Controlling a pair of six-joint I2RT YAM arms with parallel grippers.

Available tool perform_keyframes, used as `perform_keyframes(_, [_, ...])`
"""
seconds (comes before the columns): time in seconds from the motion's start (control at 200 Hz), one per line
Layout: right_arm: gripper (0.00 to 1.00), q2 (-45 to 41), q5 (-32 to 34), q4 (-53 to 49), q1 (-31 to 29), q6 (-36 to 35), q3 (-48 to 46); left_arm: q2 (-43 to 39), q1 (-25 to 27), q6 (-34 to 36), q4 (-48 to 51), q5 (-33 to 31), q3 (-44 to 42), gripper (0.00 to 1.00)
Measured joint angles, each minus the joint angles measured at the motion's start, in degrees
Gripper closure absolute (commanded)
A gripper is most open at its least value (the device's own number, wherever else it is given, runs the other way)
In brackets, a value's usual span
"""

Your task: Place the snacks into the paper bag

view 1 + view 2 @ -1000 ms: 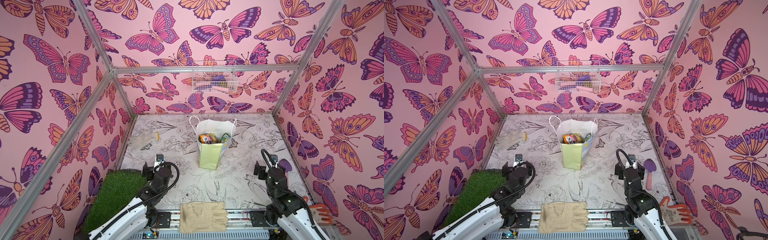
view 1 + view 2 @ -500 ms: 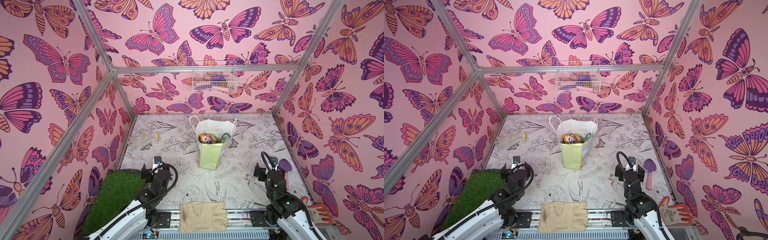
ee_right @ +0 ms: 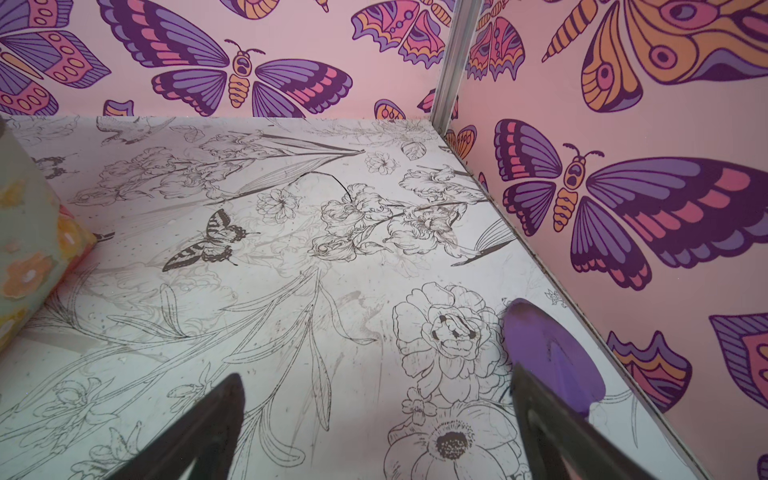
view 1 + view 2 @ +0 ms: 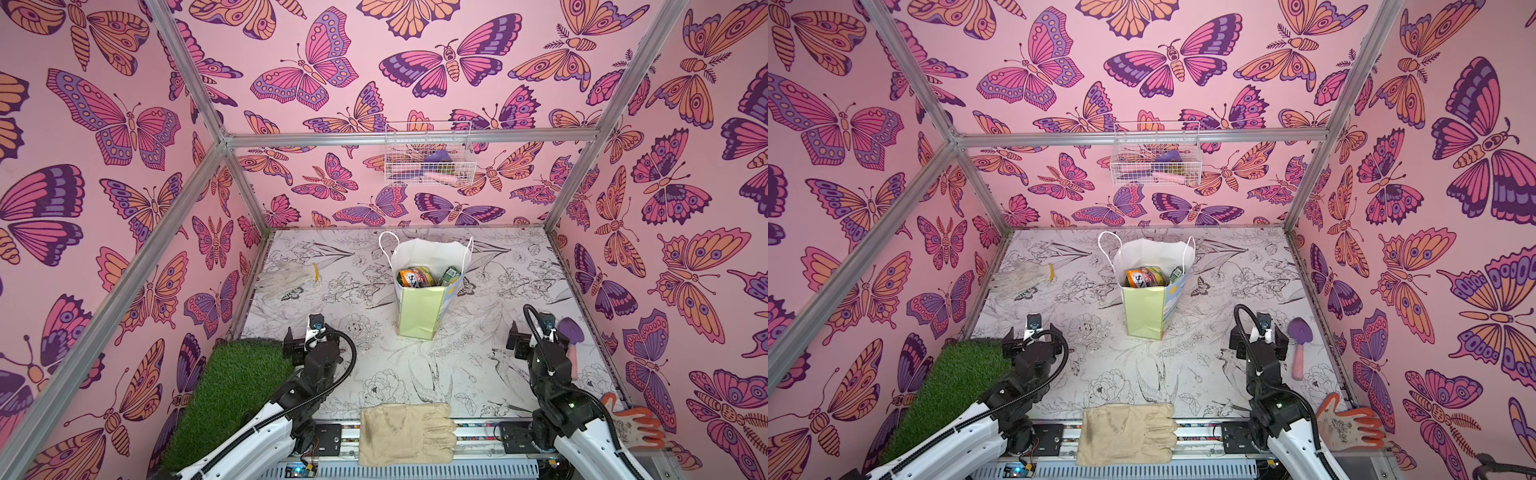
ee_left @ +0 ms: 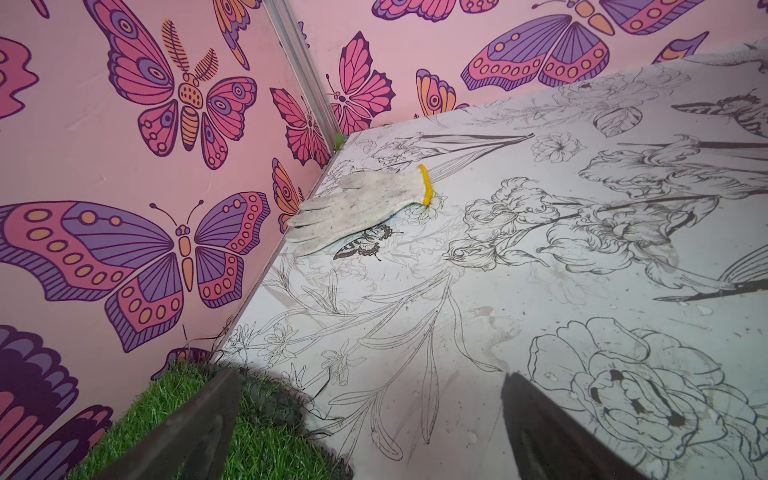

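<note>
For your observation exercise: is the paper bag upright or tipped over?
Upright. The bag stands on its base, mouth facing up, with snacks showing inside in both top views.

The paper bag [image 4: 417,309] stands mid-tabletop [image 4: 478,374], snacks [image 4: 415,277] inside it. At 12 o'clock, behind it, a wire basket [image 4: 392,166] hangs on the back wall. A knit glove [image 4: 282,276] lies at 10, and a turf mat [image 4: 232,390] at 8, by my left end effector [image 5: 368,378]. A fabric glove [image 4: 403,434] lies at 6. A trowel [image 4: 1300,345] lies at 4 beside my right end effector [image 3: 376,374] — a coated glove [image 4: 1350,428] at 5.
</note>
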State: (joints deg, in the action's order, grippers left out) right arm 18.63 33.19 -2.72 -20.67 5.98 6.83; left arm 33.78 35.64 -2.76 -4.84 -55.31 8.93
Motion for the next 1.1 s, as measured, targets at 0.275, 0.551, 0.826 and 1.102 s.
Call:
perform_keyframes(0.275, [0.01, 2.1, 0.4, 5.8, 0.0, -0.9, -0.9, 0.1, -0.9, 1.9, -5.5, 0.3, -1.7, 0.01])
perform_keyframes(0.551, [0.01, 2.7, 0.8, 10.9, 0.0, -1.7, -4.0, 0.7, -2.0, 3.2, -11.1, 0.9, -3.4, 0.01])
perform_keyframes(0.826, [0.01, 5.3, 1.8, 16.9, 0.0, -2.4, -5.1, 2.6, -3.1, 3.8, -14.0, 2.0, -3.4, 0.01])
perform_keyframes(1.102, [0.01, 7.2, 2.4, 21.6, 0.0, -3.5, -6.4, 3.5, -4.3, 4.2, -18.7, 2.8, -4.6, 0.01])
